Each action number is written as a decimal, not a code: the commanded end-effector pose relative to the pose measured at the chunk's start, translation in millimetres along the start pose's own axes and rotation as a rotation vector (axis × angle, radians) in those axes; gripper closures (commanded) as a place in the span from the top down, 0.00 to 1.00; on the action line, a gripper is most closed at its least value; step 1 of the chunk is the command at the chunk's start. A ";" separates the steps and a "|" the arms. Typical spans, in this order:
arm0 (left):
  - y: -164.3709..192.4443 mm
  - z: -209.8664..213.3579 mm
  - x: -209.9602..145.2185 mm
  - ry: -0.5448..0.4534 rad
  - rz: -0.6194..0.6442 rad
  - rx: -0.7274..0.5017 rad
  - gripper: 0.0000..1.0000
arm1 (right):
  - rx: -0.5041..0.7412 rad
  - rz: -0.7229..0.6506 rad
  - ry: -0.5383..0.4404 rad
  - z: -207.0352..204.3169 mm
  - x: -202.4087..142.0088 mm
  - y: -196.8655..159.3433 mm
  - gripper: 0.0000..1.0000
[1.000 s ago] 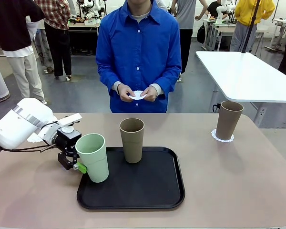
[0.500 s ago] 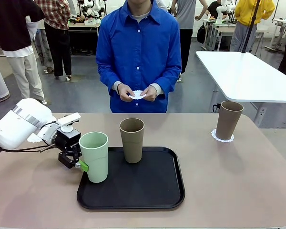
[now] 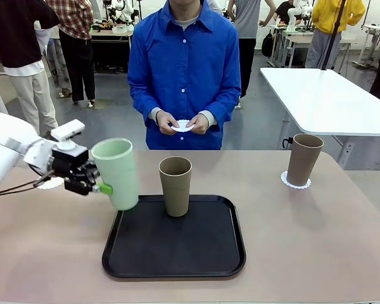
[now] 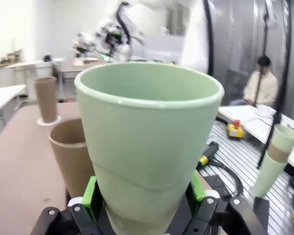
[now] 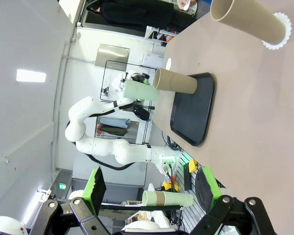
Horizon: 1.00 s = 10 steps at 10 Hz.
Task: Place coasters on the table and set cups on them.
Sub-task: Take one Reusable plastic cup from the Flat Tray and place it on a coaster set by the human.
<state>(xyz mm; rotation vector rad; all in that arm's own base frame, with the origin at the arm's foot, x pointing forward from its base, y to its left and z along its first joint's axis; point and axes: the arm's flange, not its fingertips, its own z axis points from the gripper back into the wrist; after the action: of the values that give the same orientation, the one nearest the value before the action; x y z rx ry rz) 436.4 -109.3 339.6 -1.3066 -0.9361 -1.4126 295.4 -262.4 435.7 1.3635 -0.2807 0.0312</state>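
Left tool [image 3: 102, 187]: clamped on mint green cup [image 3: 116, 172], held tilted above far left corner of black tray [image 3: 177, 253].
Right tool [image 5: 149, 188]: fingers apart, empty.
Taupe cup [image 3: 175, 185]: upright in tray.
Second taupe cup [image 3: 303, 158]: on coaster [image 3: 295, 183], right side of surface [image 3: 316, 240].
Further coaster [image 3: 182, 126]: in person's hands.

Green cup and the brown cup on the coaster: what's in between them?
In the front view, the other brown cup stands between them on the black tray; then comes bare table.
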 end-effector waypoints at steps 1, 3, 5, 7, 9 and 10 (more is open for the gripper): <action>-21.9 0.4 40.8 0.032 0.083 0.129 0.00 | 0.004 -0.010 0.004 0.2 -2.0 1.0 1.00; -30.3 2.0 64.4 0.042 0.139 0.159 0.00 | 0.004 -0.010 0.004 0.2 -2.0 1.0 1.00; -24.6 12.7 59.5 0.044 0.089 0.126 0.00 | 0.004 -0.010 0.004 0.2 -2.0 1.0 1.00; -29.2 11.9 68.2 0.060 0.122 0.145 0.85 | 0.004 -0.010 0.004 0.2 -2.0 1.0 1.00; -33.5 67.8 61.6 0.044 0.028 0.187 0.85 | 0.004 -0.010 0.004 0.2 -2.0 1.0 1.00; -36.5 97.4 64.1 0.033 0.018 0.272 0.85 | 0.004 -0.010 0.004 0.2 -2.0 1.0 1.00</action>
<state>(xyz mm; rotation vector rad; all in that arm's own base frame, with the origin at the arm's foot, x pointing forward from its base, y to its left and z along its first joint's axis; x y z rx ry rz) 422.6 -43.5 411.0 -1.1194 -0.9870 -1.2517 295.2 -262.5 435.7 1.3634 -0.2809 0.0307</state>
